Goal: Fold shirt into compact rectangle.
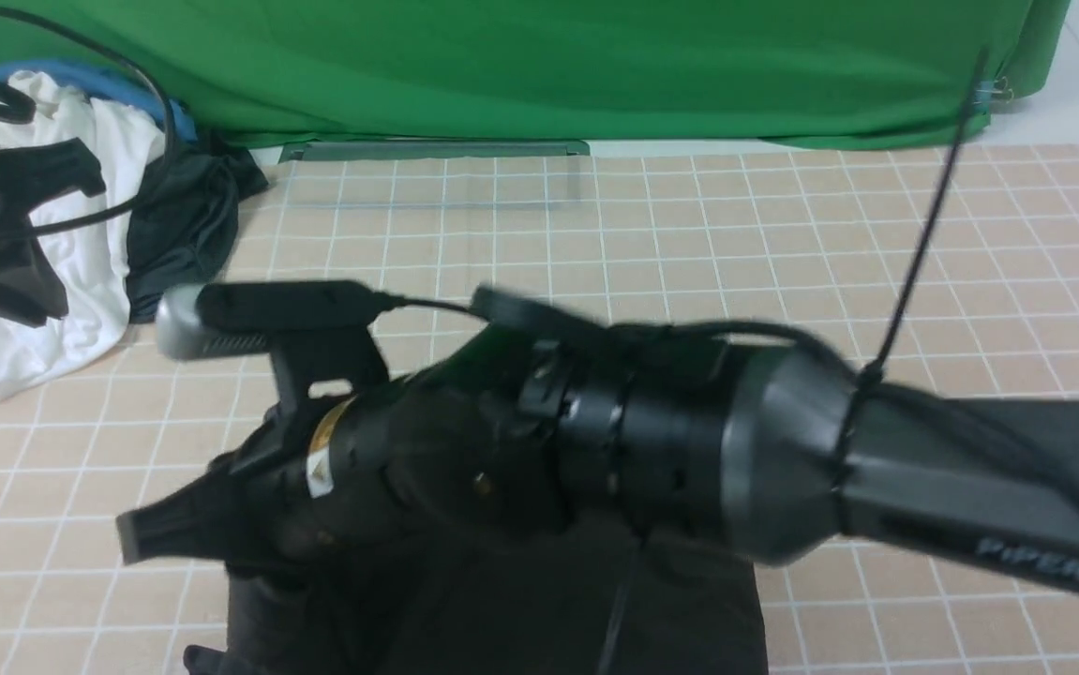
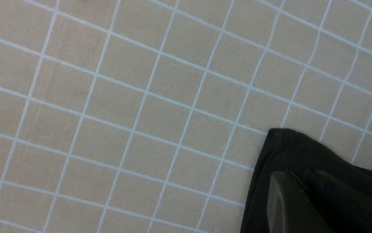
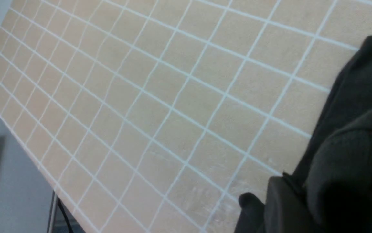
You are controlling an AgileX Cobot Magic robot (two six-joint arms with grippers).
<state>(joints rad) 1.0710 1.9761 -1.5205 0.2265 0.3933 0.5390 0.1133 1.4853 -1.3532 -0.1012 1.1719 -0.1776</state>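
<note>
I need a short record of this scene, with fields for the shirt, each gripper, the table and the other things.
shirt: black, on the near part of the table, partly hidden by the right arm
left gripper: shut, raised at the far left; hold not clear
right gripper: low, beside the shirt; open or shut unclear
table: beige with white grid
other things: white garment and dark garment piled far left; green cloth behind

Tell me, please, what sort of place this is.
Probably a robot lab or recording set-up: a green backdrop, a table under a tan grid-patterned cover, and a pile of clothes at its far left.
</note>
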